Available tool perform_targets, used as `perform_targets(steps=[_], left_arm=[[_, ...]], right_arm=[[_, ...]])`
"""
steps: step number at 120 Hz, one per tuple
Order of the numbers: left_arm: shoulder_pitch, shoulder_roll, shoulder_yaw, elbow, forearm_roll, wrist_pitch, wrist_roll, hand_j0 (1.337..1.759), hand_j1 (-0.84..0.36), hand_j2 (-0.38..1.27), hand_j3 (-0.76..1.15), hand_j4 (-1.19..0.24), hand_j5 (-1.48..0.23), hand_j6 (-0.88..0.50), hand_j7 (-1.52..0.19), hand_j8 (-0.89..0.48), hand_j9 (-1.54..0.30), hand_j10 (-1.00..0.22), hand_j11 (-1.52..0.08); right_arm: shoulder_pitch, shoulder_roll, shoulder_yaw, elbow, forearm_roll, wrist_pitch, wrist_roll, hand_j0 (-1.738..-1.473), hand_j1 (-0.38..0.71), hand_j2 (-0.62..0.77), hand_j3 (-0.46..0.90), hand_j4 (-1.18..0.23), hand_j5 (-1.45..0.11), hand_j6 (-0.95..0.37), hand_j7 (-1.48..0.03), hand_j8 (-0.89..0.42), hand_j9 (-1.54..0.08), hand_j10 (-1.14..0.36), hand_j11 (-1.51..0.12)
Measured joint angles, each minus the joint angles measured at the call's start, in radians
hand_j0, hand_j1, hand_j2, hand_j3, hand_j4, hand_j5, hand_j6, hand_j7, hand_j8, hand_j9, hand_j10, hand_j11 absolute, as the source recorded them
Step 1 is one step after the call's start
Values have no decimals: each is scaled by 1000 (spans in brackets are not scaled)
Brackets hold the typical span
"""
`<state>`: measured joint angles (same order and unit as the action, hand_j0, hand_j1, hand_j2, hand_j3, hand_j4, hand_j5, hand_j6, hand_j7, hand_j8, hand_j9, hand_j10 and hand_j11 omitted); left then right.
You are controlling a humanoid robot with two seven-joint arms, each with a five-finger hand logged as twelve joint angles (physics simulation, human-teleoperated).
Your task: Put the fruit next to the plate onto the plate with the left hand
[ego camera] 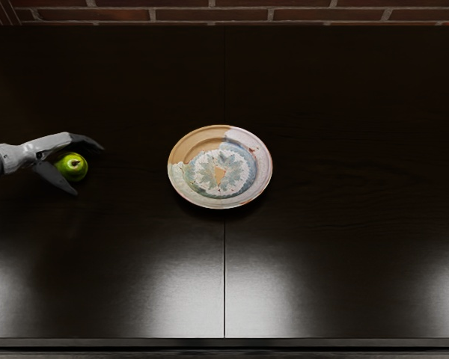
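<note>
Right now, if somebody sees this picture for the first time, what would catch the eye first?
The eye goes first to the patterned plate, alone in the middle of the dark table. Next comes the bright green apple far to the left of the plate, well apart from it. The left robot hand reaches in from the left edge, its fingers spread on either side of the apple.

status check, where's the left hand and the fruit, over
Left hand at the green apple, grip unconfirmed. Apple left of the plate, not on it. Nothing between them. Right hand out of view.
</note>
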<state>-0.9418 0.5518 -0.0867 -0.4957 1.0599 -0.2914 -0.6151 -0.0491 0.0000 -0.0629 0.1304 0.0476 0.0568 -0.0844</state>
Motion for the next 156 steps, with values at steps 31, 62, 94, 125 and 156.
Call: perform_targets(steps=[31, 62, 94, 125, 156], left_arm=[[0, -1, 8, 0, -4, 1, -1, 1657, -119, 98, 55, -408, -502, -409, -503, -395, -467, -48, -722], [0, 0, 9, 0, -7, -1, -1, 1658, -181, 131, 78, -460, -576, -460, -578, -446, -371, -63, -729], [-2, 0, 9, 1, -7, 0, -1, 1658, -214, 103, 21, -495, -622, -495, -624, -440, -412, -111, -632], [-2, 0, 10, 1, -4, -2, -1, 1658, -295, 131, 6, -527, -659, -527, -661, -425, -438, -56, -716], [0, 0, 9, 0, -3, -3, -2, 1657, -343, 135, 2, -595, -728, -568, -732, -369, -522, -21, -775]], right_arm=[[0, 0, 0, 0, 0, 0, 0, -1658, -320, -5, 0, -24, -31, -24, -31, -24, -31, -24, -31], [0, 0, 0, 0, 0, 0, 0, -1658, -320, -5, 0, -24, -31, -24, -31, -24, -31, -24, -31], [0, 0, 0, 0, 0, 0, 0, -1658, -320, -5, 0, -24, -31, -24, -31, -24, -31, -24, -31], [0, 0, 0, 0, 0, 0, 0, -1658, -320, -5, 0, -24, -31, -24, -31, -24, -31, -24, -31], [0, 0, 0, 0, 0, 0, 0, -1658, -320, -5, 0, -24, -31, -24, -31, -24, -31, -24, -31]])
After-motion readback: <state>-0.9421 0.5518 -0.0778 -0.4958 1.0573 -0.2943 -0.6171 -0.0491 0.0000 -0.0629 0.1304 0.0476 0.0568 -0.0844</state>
